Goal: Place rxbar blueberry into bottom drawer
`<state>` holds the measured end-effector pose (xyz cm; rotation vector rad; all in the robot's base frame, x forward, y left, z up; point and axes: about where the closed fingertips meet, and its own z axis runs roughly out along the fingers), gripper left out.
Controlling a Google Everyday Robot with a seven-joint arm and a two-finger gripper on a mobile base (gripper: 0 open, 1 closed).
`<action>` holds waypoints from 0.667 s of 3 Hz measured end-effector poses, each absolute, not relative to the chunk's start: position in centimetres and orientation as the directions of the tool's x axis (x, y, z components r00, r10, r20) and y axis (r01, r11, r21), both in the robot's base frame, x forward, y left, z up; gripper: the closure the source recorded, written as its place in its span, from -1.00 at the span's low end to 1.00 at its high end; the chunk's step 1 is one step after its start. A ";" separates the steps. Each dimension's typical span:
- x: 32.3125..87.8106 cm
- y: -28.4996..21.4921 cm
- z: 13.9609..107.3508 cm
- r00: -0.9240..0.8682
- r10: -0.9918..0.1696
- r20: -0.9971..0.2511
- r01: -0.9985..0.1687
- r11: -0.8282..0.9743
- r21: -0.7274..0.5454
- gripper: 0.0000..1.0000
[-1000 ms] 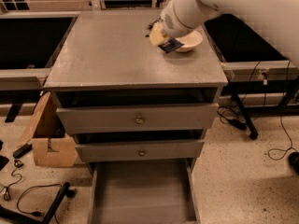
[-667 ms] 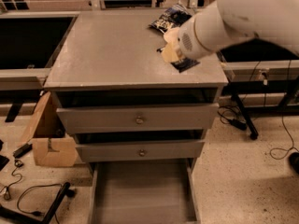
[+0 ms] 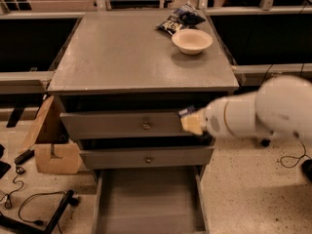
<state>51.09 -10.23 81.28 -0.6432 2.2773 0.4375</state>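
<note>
Cardboard box (image 3: 46, 150) on the floor at the left foot of the cabinet (image 3: 126, 52). The cabinet's two upper drawers (image 3: 117, 126) look pushed in, brass knobs at their middles. The bottom drawer (image 3: 146, 204) is pulled out at the cabinet's base, its floor bare, nothing in it yet. On the cabinet top, back right corner: snack bag (image 3: 179, 19), with the bowl (image 3: 192, 40) just in front of it; neither is part of the task. The rxbar blueberry (image 3: 186, 112) shows as a dark blue sliver off the cabinet top, in front of the right end of the cabinet's top drawer. It is pinched in the gripper (image 3: 191, 123), which reads as clenched on the bar, though the fingers are mostly hidden by the wrist. The white arm (image 3: 273, 111) reaches in from the cabinet's right side. Step in hand, as I judge it: carrying the bar down the cabinet front, pick done, place not yet. The next move calls for lowering past the second drawer, shifting left toward the cabinet's middle over the open tray, clearing the right rail, then letting go low.
</note>
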 end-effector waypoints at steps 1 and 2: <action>49.2 -9.9 70.8 -0.662 -0.144 -0.735 -0.525 0.789 0.319 1.00; 49.7 -10.6 65.7 -0.643 -0.084 -0.761 -0.535 0.761 0.368 1.00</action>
